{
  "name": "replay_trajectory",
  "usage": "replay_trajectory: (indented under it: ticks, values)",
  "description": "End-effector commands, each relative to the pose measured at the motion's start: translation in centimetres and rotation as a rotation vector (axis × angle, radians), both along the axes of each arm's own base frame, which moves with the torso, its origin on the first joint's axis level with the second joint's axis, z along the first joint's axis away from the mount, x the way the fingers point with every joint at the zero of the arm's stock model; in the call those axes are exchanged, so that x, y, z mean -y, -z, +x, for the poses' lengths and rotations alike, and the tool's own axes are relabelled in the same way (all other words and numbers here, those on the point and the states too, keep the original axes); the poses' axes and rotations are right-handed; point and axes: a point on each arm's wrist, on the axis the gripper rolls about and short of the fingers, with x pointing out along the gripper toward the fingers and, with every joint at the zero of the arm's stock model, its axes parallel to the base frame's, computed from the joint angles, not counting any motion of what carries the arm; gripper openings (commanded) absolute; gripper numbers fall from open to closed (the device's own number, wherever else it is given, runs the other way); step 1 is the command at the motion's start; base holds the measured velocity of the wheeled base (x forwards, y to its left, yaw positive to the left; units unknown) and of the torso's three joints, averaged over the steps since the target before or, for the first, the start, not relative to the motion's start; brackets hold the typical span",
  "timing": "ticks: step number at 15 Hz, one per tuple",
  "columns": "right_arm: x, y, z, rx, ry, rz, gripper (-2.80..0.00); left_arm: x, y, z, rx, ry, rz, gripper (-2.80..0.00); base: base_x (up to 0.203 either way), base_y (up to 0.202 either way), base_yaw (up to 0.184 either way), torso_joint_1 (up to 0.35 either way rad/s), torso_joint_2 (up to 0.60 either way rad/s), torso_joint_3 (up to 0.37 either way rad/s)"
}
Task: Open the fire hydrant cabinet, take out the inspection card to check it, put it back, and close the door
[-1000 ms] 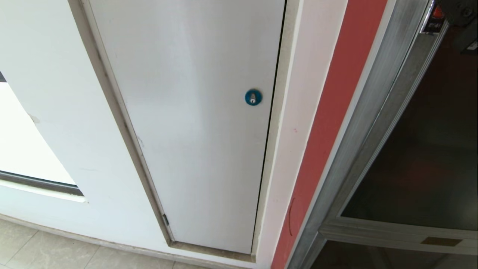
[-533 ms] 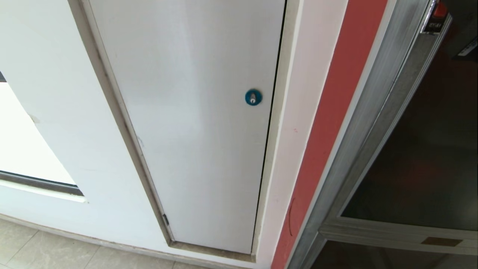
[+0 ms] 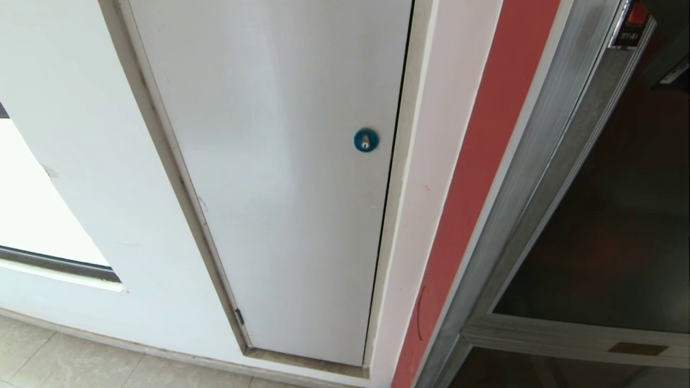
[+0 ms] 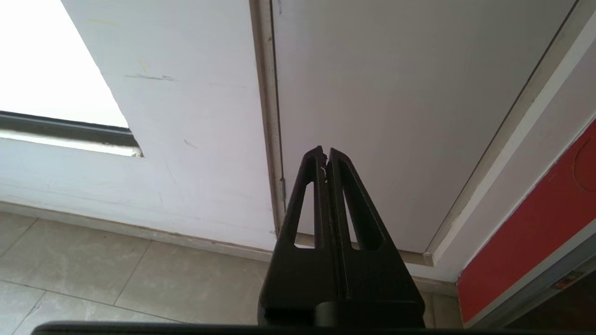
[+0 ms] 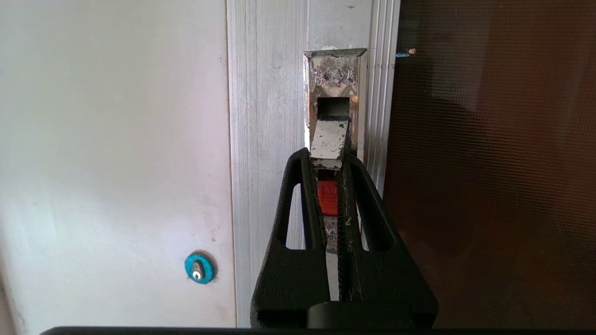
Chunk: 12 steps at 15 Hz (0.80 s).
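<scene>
right hand (image 5: pixel 329 160): clamped on tarnished metal latch (image 5: pixel 329 139) | door (image 5: pixel 489 163): dark dimpled glass

You see the left gripper (image 4: pixel 326 151) and the right gripper (image 5: pixel 328 158) built alike: matte black plastic fingers tapering from a broad base to narrow tips, each pierced by a long triangular slot, with ribbed teeth on the inner faces.
</scene>
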Motion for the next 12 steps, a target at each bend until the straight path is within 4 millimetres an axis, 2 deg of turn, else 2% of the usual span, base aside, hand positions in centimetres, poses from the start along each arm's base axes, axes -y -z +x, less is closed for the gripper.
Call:
replay_trajectory:
  ticks: [1, 7, 12]
  values:
    - [0.3, -0.3, -0.4, 0.017, 0.005, 0.009, -2.8, 0.0, 0.0, 0.0, 0.0, 0.0, 0.0, -2.8, 0.0, 0.0, 0.0, 0.0, 0.0, 0.0]
    - [0.9, -0.8, -1.5, 0.034, 0.014, 0.006, -2.8, 0.0, 0.0, 0.0, 0.0, -0.001, 0.0, -2.8, 0.0, 0.0, 0.0, 0.0, 0.0, 0.0]
    - [1.7, -1.1, -3.1, 0.002, -0.002, -0.018, -2.8, 0.0, 0.0, 0.0, 0.0, 0.0, 0.0, -2.8, 0.0, 0.0, 0.0, 0.0, 0.0, 0.0]
